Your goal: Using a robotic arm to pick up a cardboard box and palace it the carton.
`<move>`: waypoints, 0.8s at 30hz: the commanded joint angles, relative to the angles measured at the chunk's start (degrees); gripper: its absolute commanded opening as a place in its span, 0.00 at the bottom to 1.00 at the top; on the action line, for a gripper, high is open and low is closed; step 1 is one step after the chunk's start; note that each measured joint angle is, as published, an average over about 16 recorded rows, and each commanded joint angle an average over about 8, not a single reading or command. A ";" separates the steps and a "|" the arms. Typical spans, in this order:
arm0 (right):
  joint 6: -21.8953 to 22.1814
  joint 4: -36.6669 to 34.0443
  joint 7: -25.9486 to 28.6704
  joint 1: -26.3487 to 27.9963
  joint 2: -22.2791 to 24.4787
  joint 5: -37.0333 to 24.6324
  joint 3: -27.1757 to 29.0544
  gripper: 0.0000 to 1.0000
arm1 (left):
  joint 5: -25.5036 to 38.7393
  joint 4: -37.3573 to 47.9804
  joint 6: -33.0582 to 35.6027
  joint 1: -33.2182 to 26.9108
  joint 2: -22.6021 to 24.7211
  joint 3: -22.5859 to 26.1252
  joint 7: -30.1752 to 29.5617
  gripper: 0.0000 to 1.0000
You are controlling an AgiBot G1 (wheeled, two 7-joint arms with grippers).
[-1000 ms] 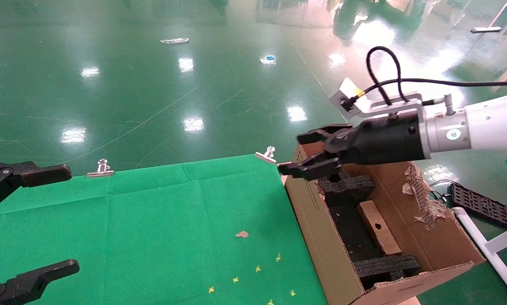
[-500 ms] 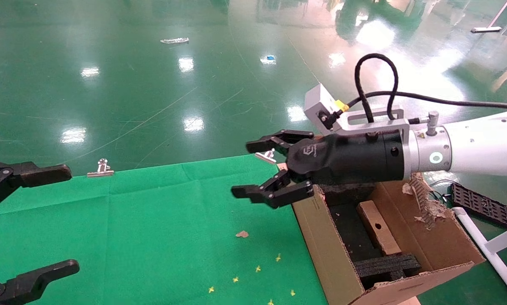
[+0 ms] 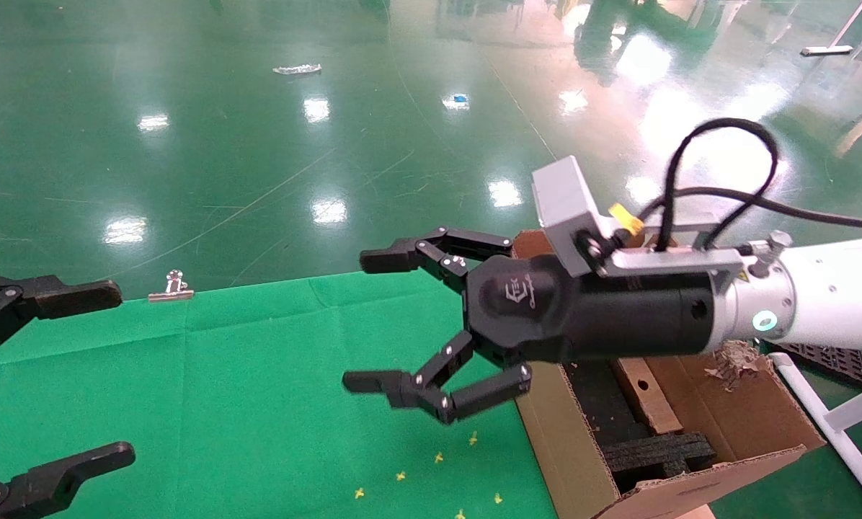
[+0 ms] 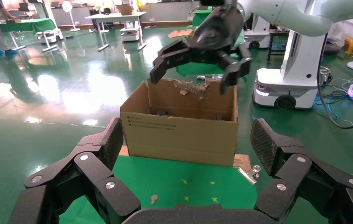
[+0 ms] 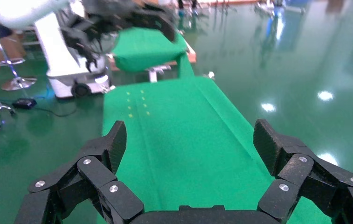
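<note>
The robotic arm, my right arm (image 3: 827, 310), reaches from the right, level over the green cloth. Its gripper (image 3: 362, 321) is open and empty, just left of the carton (image 3: 553, 440). The small cardboard box (image 3: 643, 393) lies inside the carton between black foam inserts (image 3: 658, 450), its round hole facing up. In the left wrist view the carton (image 4: 179, 135) stands past the cloth with the right gripper (image 4: 197, 51) above it; the small box is hidden there. My left gripper (image 3: 114, 371) is open and parked at the left edge.
A green cloth (image 3: 258, 375) covers the table, held by metal clips (image 3: 174, 287). Small yellow marks (image 3: 438, 458) sit near the carton. A white pipe frame (image 3: 834, 425) and a black grille (image 3: 827, 360) lie right of the carton. A wheeled robot base (image 4: 281, 88) stands behind.
My right gripper moved from above the carton's far corner leftward and nearer, out over the green cloth, staying open and empty. The left arm and small box have not moved.
</note>
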 commanded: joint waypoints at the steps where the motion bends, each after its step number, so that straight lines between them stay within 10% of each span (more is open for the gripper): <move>1: -0.59 1.53 -0.83 -2.25 -0.20 0.85 2.75 1.00 | 0.00 0.00 0.00 0.00 0.00 0.00 0.00 1.00; 24: -1.81 4.56 -2.38 -6.77 -0.60 2.66 8.24 1.00 | -0.02 0.02 -0.02 0.01 -0.01 0.01 0.01 1.00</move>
